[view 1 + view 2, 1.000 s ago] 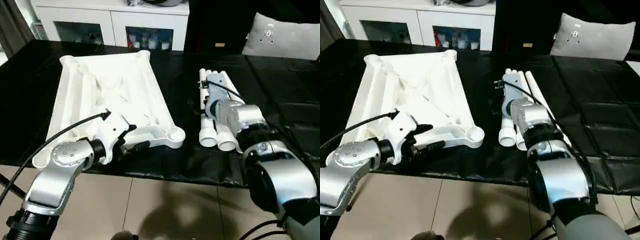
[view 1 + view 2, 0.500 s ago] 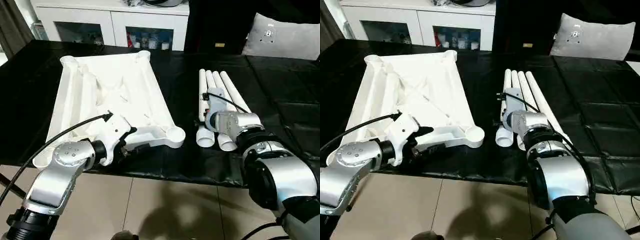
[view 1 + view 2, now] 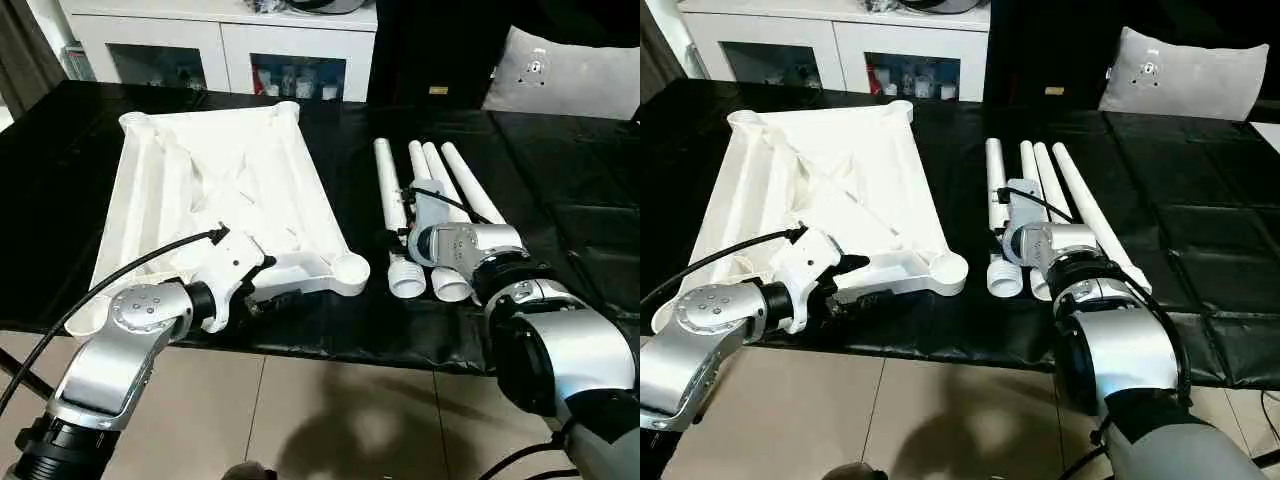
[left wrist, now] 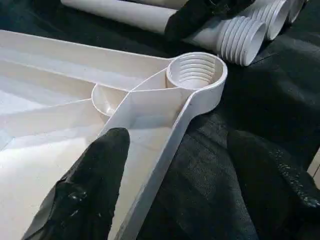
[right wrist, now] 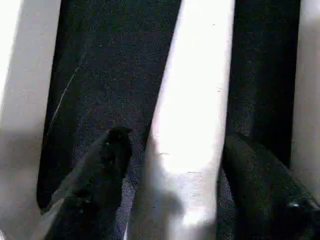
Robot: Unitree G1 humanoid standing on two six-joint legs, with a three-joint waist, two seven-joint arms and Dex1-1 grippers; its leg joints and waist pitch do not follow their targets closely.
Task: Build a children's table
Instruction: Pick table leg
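Legs: four long white tapered plastic legs (image 3: pixel 440 215) are laid right of centre; one (image 5: pixel 192 125) is straddled, unclenched, by the right tool (image 3: pixel 1012 232). Ribbed white square tabletop (image 3: pixel 215 195), inverted at left, is bracketed at its rim by the spread left tool (image 4: pixel 185 185), apparently for steadying.

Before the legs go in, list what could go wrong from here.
1. The right gripper straddles one leg beside three others; pulling it may roll them across the black cloth.
2. The left gripper straddles only the tabletop's near rim by the corner socket, so the top may pivot while a leg is threaded.
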